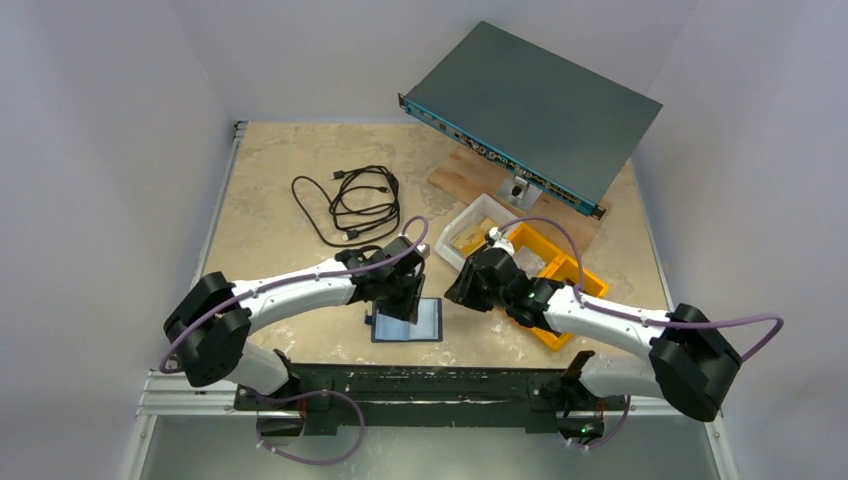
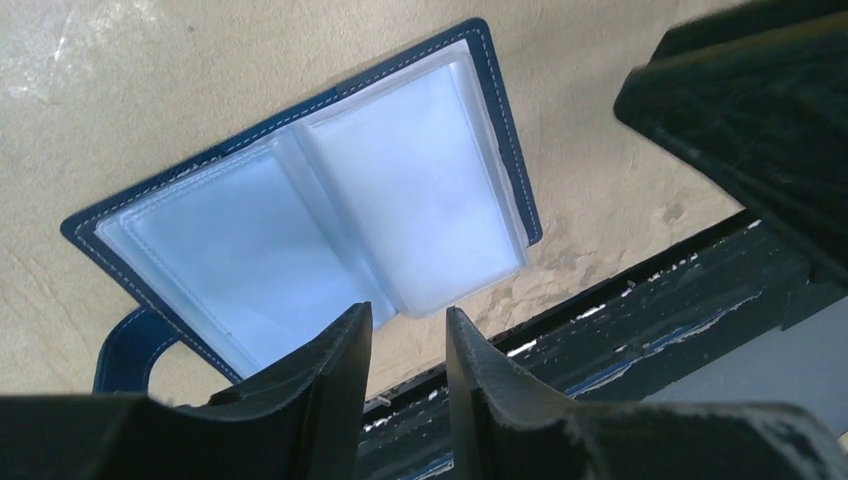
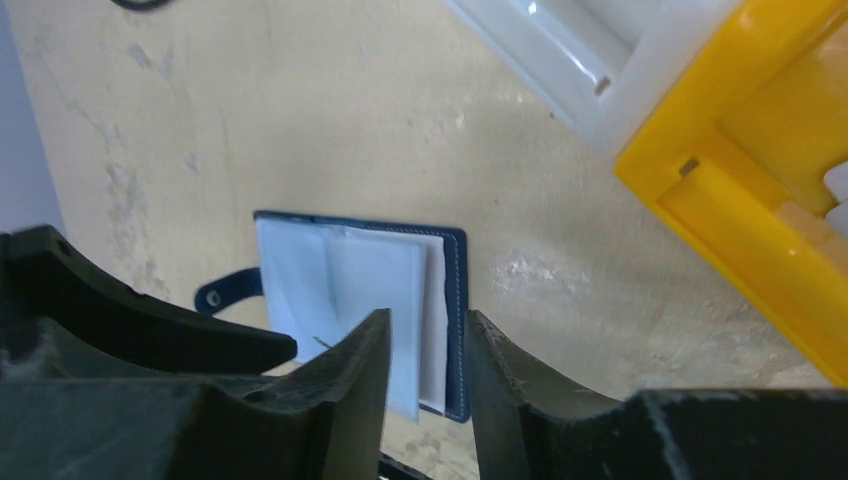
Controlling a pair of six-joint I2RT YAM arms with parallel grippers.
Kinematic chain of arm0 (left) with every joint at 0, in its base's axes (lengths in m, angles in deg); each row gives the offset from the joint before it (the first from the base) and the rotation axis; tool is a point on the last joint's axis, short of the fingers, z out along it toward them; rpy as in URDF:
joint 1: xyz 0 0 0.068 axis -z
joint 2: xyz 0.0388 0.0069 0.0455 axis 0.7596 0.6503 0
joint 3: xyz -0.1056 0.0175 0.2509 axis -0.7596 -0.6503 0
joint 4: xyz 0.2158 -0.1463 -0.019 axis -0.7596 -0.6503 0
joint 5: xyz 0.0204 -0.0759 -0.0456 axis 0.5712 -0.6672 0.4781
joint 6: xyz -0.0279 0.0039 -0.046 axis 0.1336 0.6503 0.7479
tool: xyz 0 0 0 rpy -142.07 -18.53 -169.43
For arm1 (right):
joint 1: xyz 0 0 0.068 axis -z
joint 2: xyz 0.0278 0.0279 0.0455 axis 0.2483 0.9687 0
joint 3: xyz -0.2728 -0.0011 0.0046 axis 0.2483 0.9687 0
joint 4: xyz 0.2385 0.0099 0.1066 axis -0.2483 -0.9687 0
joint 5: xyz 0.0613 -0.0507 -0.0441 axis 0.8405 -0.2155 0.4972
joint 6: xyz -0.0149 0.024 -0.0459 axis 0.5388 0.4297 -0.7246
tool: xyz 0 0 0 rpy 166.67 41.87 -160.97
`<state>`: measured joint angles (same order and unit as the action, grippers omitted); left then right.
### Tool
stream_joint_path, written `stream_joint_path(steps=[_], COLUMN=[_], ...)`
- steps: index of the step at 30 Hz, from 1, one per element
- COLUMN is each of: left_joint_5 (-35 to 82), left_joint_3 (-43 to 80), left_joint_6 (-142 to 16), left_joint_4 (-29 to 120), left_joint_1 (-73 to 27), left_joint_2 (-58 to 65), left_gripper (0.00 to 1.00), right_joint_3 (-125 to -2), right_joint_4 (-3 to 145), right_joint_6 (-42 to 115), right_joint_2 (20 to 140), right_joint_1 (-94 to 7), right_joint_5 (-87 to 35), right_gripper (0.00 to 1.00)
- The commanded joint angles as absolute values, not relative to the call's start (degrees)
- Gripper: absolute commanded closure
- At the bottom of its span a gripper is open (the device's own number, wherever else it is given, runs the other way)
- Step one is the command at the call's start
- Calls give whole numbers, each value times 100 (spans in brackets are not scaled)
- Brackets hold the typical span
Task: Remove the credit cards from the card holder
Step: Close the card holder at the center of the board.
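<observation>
I have both arms bent in toward the middle of the table's near side, with the left arm low over the card holder and the right arm just beside it. The one card holder lies flat and open on the table with two clear pages up, right under the left gripper and just left of the right gripper. Both grippers have their fingers a little apart and hold nothing. By the right arm I count two yellow bins and one white bin, and one black cable lies farther back.
</observation>
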<state>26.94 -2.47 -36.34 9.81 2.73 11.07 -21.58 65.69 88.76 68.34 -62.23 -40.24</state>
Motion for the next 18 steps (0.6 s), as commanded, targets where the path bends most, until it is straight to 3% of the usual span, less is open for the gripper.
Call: stream_joint_path(steps=[1,18], left_joint_5=[2653,2601], left_joint_3=[-72,-295], left_joint_6=[-3697,-3481], left_joint_4=[1418,1922], left_joint_1=[304,232], left_joint_2=[1230,1940], left_gripper=[71,99], right_joint_3=[-1873,-1932], right_joint_4=[7093,7883], right_joint_6=[8972,8741], right_joint_2=[6938,7934], right_joint_1=[-6371,-6605], right_joint_5=[-3630,-2825], right_gripper=[69,69])
